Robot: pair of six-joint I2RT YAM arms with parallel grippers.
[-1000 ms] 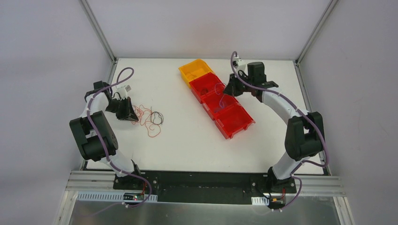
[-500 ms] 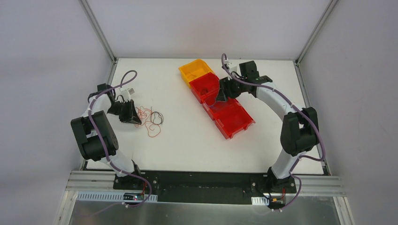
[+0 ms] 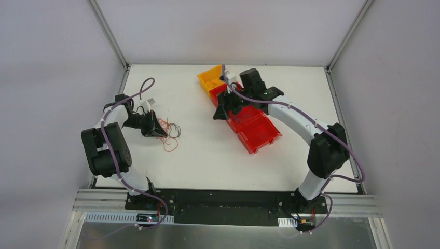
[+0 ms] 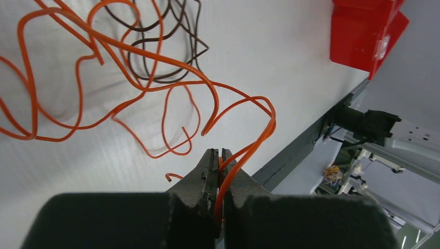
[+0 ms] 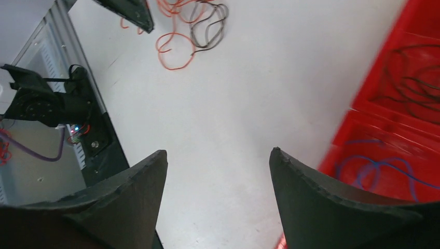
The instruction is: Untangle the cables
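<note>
The cables (image 3: pixel 168 136) lie as a loose tangle on the white table at the left: curly orange strands and a dark loop. My left gripper (image 3: pixel 157 132) sits at the tangle's left side. In the left wrist view it (image 4: pixel 218 153) is shut on an orange cable (image 4: pixel 216 106), which runs up between the jaws; a dark cable (image 4: pixel 199 50) lies beyond. My right gripper (image 3: pixel 220 113) hangs open and holds nothing, just left of the red bins. The right wrist view shows it (image 5: pixel 218 151) over bare table, with the tangle (image 5: pixel 192 26) far ahead.
A diagonal row of bins stands at the back middle: a yellow one (image 3: pixel 215 78) and several red ones (image 3: pixel 257 132). The nearest red bins (image 5: pixel 394 122) hold a blue cable (image 5: pixel 373 166) and a dark cable (image 5: pixel 415 88). The table's front edge (image 5: pixel 88 129) shows at the left of the right wrist view.
My right arm swung left, from over the red bins to their table side, and its jaws opened. My left gripper shifted slightly right, still shut on the orange cable.
</note>
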